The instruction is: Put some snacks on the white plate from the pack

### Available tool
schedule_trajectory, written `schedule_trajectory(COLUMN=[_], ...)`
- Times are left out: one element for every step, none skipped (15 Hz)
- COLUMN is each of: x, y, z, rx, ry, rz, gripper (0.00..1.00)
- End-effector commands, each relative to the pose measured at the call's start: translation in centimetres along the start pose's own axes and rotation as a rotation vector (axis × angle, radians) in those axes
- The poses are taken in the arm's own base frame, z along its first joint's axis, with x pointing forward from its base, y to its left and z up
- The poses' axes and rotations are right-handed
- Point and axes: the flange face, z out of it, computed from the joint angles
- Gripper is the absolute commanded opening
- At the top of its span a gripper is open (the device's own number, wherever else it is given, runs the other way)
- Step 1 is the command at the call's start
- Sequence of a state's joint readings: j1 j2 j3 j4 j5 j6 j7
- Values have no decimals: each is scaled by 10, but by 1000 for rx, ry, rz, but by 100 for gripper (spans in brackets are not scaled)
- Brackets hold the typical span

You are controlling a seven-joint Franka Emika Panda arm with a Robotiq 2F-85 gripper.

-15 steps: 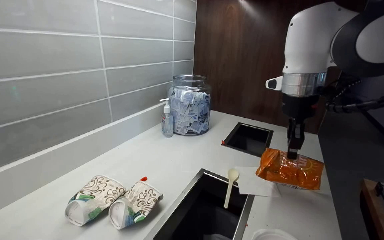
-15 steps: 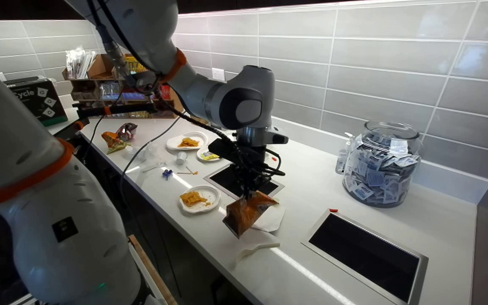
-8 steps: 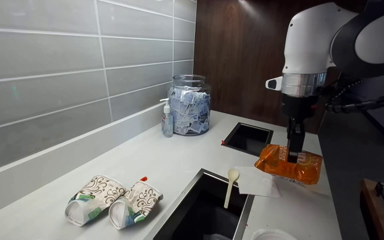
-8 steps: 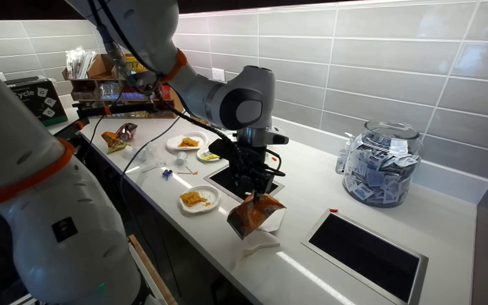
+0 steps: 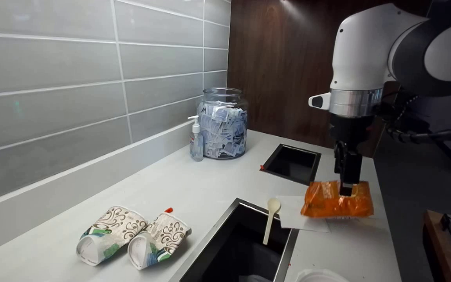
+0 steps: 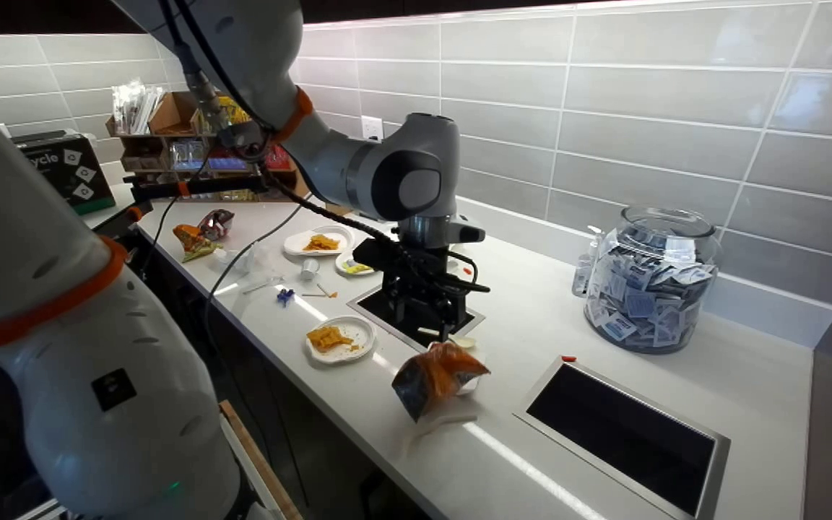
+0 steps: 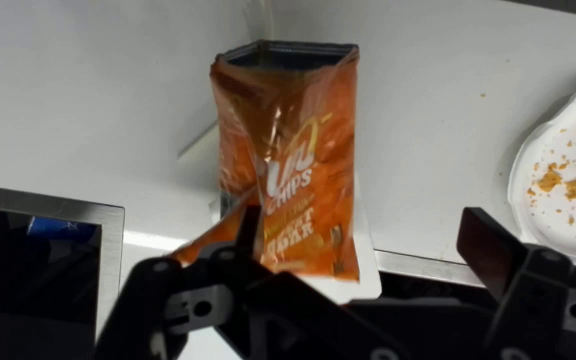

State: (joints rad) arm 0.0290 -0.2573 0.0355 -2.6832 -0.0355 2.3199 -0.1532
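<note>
The pack (image 7: 308,150), a crinkled orange chip bag with white print, shows its torn dark mouth at the top of the wrist view. It is blurred in an exterior view, and I cannot tell whether it rests fully on the counter. My gripper (image 7: 360,212) is open: its left finger (image 7: 249,227) overlaps the bag's side, and the right finger (image 7: 490,250) stands well off it. In an exterior view the fingertips are right at the pack (image 5: 337,205). The white plate (image 6: 364,341) holds broken orange chips (image 6: 328,338); its edge (image 7: 518,185) enters the wrist view at right.
White napkins lie beneath and beside the pack. A pale spoon (image 5: 271,219) overhangs a dark bin opening (image 5: 241,239), with another opening (image 6: 401,318) below the arm. Also on the counter are a big glass jar (image 6: 651,289), a pump bottle (image 5: 196,145) and two crumpled patterned cups (image 5: 116,229).
The jaws have spread and let go of the pack. Earlier it hung tilted from them; now it has dropped a little and lies more level. The arm has shifted slightly.
</note>
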Motion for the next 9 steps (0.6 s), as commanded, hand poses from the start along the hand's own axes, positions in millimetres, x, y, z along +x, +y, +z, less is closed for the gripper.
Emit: schedule_trajectory(x=[2,3,2,2,2,2,2,2,1], y=[-12,-13,-16,-19,-20,-21,-23,-23,-25], z=[3,3,0,-2,-4,-5,-6,-8,-11], rx=[21,-12,16,-5,-7,-15,-17,-22,-20], ry=[35,16,37,27,29,28,29,31,37], rz=[-71,-49,-74,-72,-72,-70,-73,-58,-54], gripper=[100,99,100,100,100,100,100,100,100])
